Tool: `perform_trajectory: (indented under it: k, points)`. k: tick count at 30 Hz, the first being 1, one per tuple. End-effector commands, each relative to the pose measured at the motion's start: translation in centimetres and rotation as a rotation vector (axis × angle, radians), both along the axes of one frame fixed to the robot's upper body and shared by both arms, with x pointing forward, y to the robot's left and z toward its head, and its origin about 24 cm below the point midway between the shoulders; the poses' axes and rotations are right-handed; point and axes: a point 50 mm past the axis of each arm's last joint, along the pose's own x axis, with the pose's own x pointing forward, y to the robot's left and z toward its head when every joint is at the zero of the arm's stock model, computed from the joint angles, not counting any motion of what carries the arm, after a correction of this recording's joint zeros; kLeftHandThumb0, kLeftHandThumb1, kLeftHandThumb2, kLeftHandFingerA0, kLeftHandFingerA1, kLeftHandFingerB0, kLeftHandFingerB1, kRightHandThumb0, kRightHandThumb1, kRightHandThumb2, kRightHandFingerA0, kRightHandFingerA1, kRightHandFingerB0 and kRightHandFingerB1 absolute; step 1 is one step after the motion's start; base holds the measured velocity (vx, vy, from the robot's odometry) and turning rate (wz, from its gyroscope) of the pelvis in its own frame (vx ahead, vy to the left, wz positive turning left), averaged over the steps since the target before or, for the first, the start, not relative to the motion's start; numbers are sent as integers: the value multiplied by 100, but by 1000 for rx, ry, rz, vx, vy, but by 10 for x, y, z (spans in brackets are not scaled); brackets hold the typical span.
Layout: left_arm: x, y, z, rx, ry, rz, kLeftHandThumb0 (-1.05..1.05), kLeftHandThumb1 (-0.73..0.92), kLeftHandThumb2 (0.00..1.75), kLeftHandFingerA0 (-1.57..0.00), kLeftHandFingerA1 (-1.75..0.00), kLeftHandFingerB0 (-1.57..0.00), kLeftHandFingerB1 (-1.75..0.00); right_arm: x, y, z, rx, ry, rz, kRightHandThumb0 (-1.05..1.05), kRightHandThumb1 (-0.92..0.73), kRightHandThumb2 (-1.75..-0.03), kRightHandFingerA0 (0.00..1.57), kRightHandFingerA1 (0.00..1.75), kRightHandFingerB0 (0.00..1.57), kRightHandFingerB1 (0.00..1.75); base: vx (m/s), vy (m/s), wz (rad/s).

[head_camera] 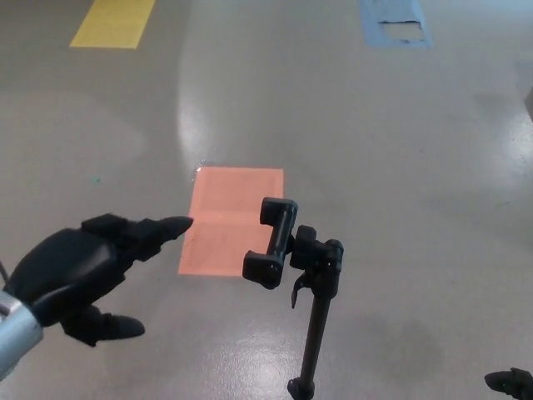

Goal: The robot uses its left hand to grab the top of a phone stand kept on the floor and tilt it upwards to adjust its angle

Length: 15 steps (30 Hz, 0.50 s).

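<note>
Reaching in from the left, the left hand (83, 267) was spread wide and empty, near but apart from the phone stand (291, 250), which stood upright on the floor (400, 167). A sideways knock against its clamp (273, 242) might topple the thin pole.

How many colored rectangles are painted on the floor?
3. The orange rectangle lies in the middle, just behind the phone stand. The yellow rectangle is at the top left and the blue rectangle at the top right, both cut off by the picture's edge.
</note>
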Motion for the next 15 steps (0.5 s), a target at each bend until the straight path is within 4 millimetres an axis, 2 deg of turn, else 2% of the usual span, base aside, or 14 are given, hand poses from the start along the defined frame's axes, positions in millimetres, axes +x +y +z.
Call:
perform_trajectory:
  k: [1,8,9,10,11,15]
  points:
    - [3,-3,14,76,-62,-31,-18,42,66,-7,-36,0,-19,2,-8,4,-33,15,5,-65,-76,-63,19,36,19,29,0,0,0]
    - [8,-5,25,71,-88,-12,-17,44,66,-5,-30,0,-19,3,-10,5,-33,21,5,-64,-77,-64,19,36,20,29,0,0,0]
    - [9,-5,26,70,-94,-11,-17,50,56,-6,-26,0,-18,2,-10,5,-34,25,5,-64,-77,-63,19,35,20,29,0,0,0]
    - [9,-5,27,71,-99,-12,-17,50,56,-6,-26,0,-18,2,-10,5,-35,27,5,-64,-77,-63,19,35,20,29,0,0,0]
    - [9,-5,29,72,-106,-14,-21,45,68,-3,-24,0,-14,2,-10,5,-39,31,9,-63,-78,-64,19,35,20,29,0,0,0]
    - [10,-6,33,71,-109,-16,-22,46,68,-4,-22,0,-13,2,-9,4,-42,38,14,-64,-76,-63,20,35,21,29,0,0,0]
